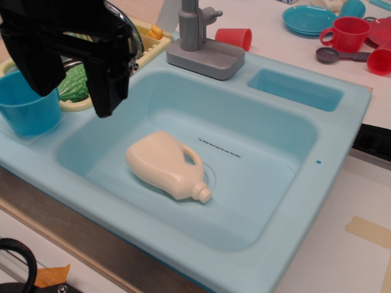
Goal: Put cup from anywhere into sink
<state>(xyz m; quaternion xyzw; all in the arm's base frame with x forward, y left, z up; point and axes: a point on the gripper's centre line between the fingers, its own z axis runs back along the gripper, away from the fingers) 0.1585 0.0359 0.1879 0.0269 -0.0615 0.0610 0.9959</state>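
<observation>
The bright blue cup (pixel 25 105) stands upright on the left rim of the light blue sink (pixel 342 125), outside the basin. My black gripper (pixel 70 101) hangs at the upper left, open and empty. Its left finger (pixel 35 73) overlaps the cup's upper right edge and its right finger (pixel 107 91) hangs over the basin's left edge. I cannot tell whether the left finger touches the cup. The grey faucet (pixel 198 43) stands on the back rim, and the small side recess (pixel 296 88) is at the back right.
A cream plastic jug (pixel 166 163) lies on its side in the basin. A yellow dish rack (pixel 148 38) and a green item (pixel 76 85) sit behind my gripper. A red cup (pixel 235 38), red mug (pixel 348 33), teal plates (pixel 308 18) and purple scoop (pixel 333 55) lie beyond the sink.
</observation>
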